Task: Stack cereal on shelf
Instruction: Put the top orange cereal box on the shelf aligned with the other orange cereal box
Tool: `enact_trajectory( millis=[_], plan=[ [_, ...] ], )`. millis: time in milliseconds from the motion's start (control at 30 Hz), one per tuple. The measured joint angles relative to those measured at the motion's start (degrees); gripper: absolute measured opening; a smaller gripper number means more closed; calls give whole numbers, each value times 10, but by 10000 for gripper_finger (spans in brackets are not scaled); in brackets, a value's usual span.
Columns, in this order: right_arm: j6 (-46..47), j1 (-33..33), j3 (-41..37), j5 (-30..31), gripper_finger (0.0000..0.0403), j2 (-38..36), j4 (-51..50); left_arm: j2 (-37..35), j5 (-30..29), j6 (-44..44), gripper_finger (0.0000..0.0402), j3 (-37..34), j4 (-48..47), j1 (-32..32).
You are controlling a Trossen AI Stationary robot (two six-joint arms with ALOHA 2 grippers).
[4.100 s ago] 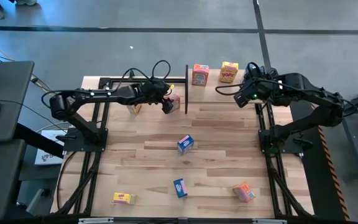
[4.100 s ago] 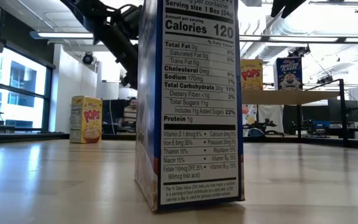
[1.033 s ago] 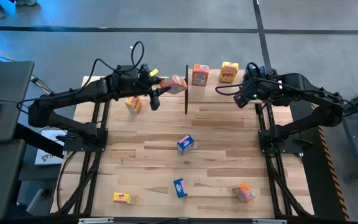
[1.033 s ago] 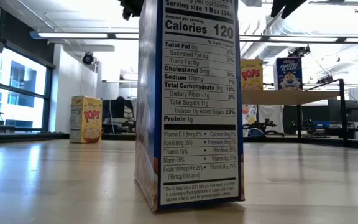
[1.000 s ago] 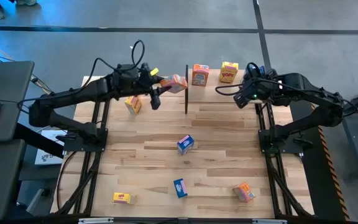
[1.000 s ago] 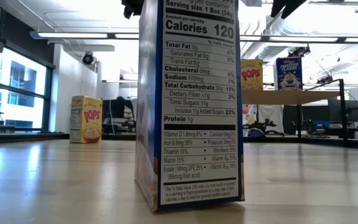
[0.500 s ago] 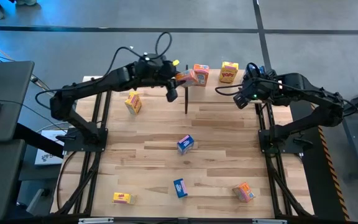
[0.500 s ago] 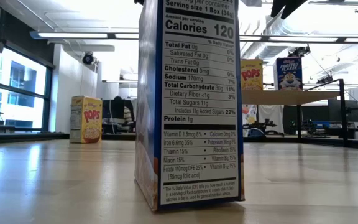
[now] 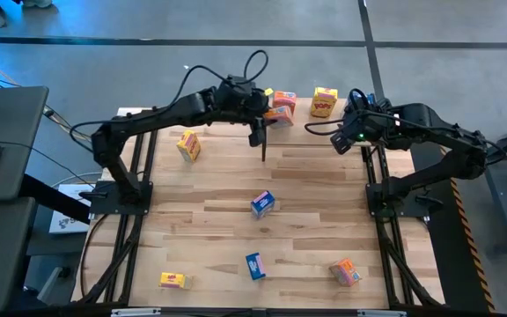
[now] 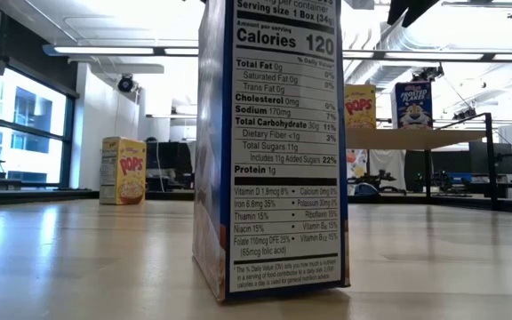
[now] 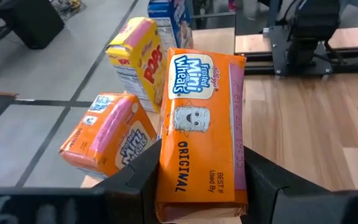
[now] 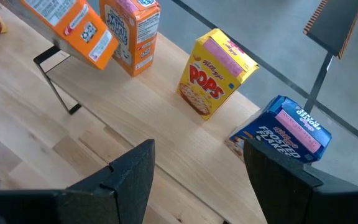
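The desk [image 9: 227, 229] carries five loose cereal boxes, scattered well apart. Two are yellow [image 9: 187, 145] [image 9: 173, 280], two blue [image 9: 262, 203] [image 9: 254, 265] and one orange [image 9: 345, 272]. They lie at odd angles, apparently awaiting pickup.

The shelf [image 12: 135, 118] sits at the desk's far edge and holds three boxes in a row. An orange one [image 12: 131, 28], a yellow Pops box [image 12: 216, 71] and a blue Frosted Flakes box [image 12: 284, 134] stand upright with fronts showing, as on a store display.

The left arm reaches across to the shelf's left end. Its left gripper [image 11: 201, 180] is clenched on the sides of an orange Mini Wheats box [image 11: 201, 124], carried tilted just beside the standing orange box. It is probably meant to go next to it or on top. Whether the two touch is hard to tell.

The right gripper [image 12: 197, 168] hovers over the shelf's right end, released and empty, likely waiting its turn.

In all there are nine boxes, three of each colour: five on the desk, three shelved, one in hand.
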Motion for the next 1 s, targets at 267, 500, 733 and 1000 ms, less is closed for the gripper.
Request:
enact_trajectory(
  millis=[267, 500, 733, 1000],
  plan=[
    [-2, 0, 0, 0, 239, 0, 0, 11, 1, -1, 145, 2, 1, 14],
    [-2, 0, 0, 0, 239, 0, 0, 25, 17, -2, 145, 1, -5, 21],
    [-3, 0, 0, 0, 239, 0, 0, 34, 35, 0, 145, 1, -4, 22],
    [-3, 0, 0, -1, 239, 0, 0, 34, 36, 0, 145, 1, -2, 26]
  ],
)
